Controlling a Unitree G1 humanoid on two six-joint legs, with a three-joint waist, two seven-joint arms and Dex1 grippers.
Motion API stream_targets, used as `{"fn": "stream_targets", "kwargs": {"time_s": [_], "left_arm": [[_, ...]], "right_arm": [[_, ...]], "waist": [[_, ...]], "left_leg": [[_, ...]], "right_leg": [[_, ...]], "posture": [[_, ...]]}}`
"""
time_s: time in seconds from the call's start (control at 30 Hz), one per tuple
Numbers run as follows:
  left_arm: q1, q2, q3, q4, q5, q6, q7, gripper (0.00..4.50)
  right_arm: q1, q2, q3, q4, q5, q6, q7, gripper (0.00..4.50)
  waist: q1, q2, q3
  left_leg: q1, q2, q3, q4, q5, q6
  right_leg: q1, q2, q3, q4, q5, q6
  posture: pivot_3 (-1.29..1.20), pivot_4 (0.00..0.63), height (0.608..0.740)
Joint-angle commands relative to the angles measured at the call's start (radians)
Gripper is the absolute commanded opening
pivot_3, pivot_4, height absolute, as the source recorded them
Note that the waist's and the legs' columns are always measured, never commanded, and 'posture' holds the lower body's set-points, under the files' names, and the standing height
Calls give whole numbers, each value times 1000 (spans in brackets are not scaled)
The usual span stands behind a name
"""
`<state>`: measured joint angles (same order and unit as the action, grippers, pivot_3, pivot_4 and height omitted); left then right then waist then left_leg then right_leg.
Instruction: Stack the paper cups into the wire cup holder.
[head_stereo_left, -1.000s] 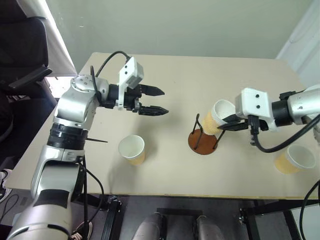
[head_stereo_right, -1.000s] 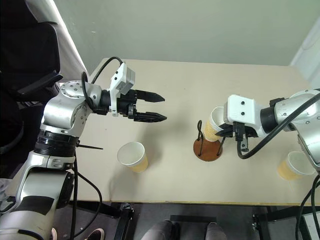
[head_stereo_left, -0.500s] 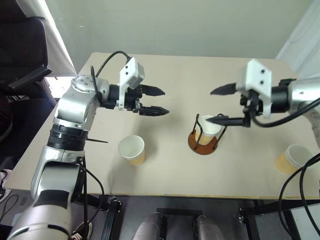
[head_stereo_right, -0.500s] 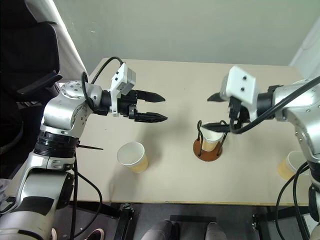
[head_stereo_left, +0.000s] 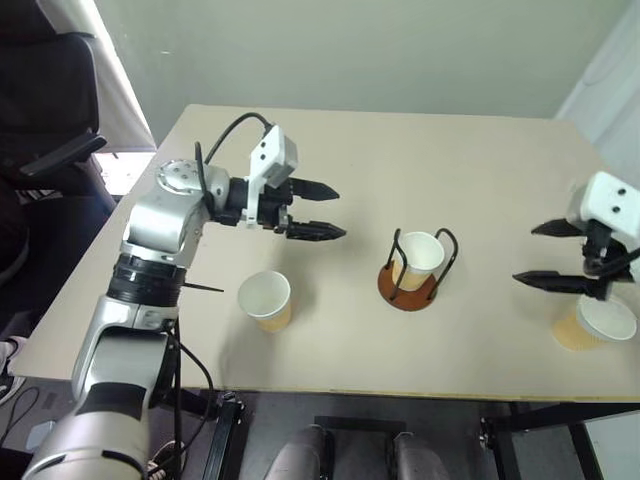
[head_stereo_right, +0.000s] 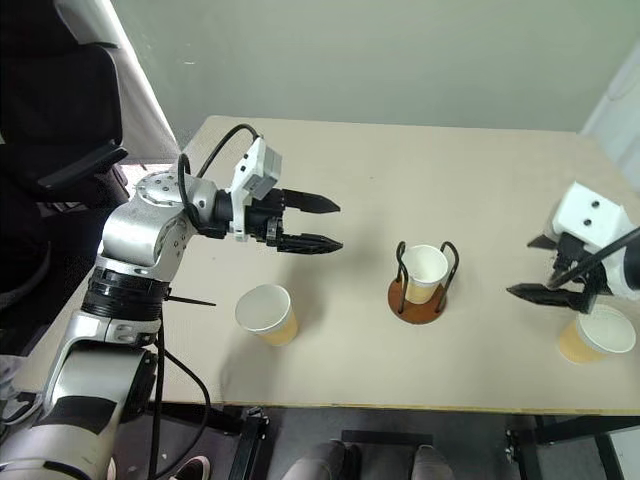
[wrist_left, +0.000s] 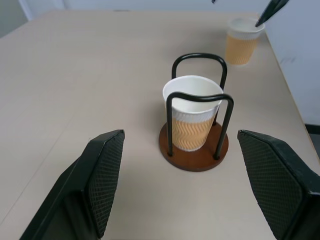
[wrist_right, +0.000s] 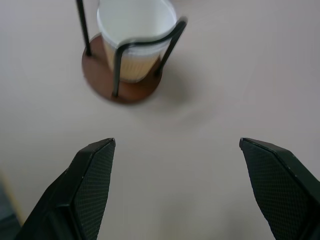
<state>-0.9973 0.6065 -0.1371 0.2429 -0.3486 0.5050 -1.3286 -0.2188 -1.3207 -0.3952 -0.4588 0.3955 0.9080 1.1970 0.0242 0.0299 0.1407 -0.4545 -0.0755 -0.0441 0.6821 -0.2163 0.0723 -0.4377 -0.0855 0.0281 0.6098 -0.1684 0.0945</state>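
Presently: one paper cup (head_stereo_left: 419, 254) upright inside the wire holder (head_stereo_left: 410, 283), mid-worktop (head_stereo_left: 430, 150). Second cup (head_stereo_left: 265, 299) at eight o'clock, third (head_stereo_left: 595, 324) at four o'clock. Left claw (head_stereo_left: 320, 210) wide open, empty, at ten o'clock. Right claw (head_stereo_left: 548, 254) wide open, empty, just above the third cup.

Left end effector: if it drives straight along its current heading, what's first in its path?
Probably the wire cup holder with the paper cup seated in it: the wrist view centres it between the open fingers. The left end effector sits above the table, so depth is uncertain.
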Motion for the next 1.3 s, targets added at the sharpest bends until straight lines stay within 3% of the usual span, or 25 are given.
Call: {"fn": "stream_targets", "kwargs": {"time_s": [0.03,0.33,0.67,0.93,1.13,1.23,1.3], "left_arm": [[-25,-2,5,3,1,-24,-15,3899],[-34,-16,-1,27,10,-38,-30,3899],[-37,-16,1,32,14,-37,-34,3899],[-42,-19,3,35,18,-36,-34,3899],[-44,-22,4,36,23,-36,-31,3899],[-41,-16,7,28,24,-29,-29,3899],[-39,-13,8,23,24,-26,-27,3899]], "right_arm": [[124,-19,-174,-47,-55,9,45,4069],[431,56,-321,-76,-173,-31,54,4069],[508,72,-350,7,-223,-103,54,4069],[549,73,-295,77,-265,-194,45,4069],[480,63,-124,149,-269,-259,1,4069],[418,56,-28,199,-280,-293,-21,3505],[385,52,21,227,-287,-314,-29,2832]], "waist": [[0,0,0],[4,0,0],[2,0,0],[2,0,0],[0,0,0],[0,0,0],[0,0,0]], "left_leg": [[0,0,0,0,0,0],[1,0,0,2,-3,1],[2,0,0,2,-4,0],[2,0,0,2,-4,0],[4,0,0,3,-4,0],[4,0,0,3,-4,1],[4,0,0,3,-4,1]], "right_leg": [[0,0,0,0,0,0],[1,0,0,0,0,1],[2,0,1,0,0,1],[3,0,1,1,0,1],[4,0,1,0,0,2],[4,0,1,0,1,2],[5,0,1,0,1,2]], "posture": [[0,150,740],[0,150,740],[0,150,740],[0,150,740],[0,150,740],[0,150,740],[0,150,740]]}}
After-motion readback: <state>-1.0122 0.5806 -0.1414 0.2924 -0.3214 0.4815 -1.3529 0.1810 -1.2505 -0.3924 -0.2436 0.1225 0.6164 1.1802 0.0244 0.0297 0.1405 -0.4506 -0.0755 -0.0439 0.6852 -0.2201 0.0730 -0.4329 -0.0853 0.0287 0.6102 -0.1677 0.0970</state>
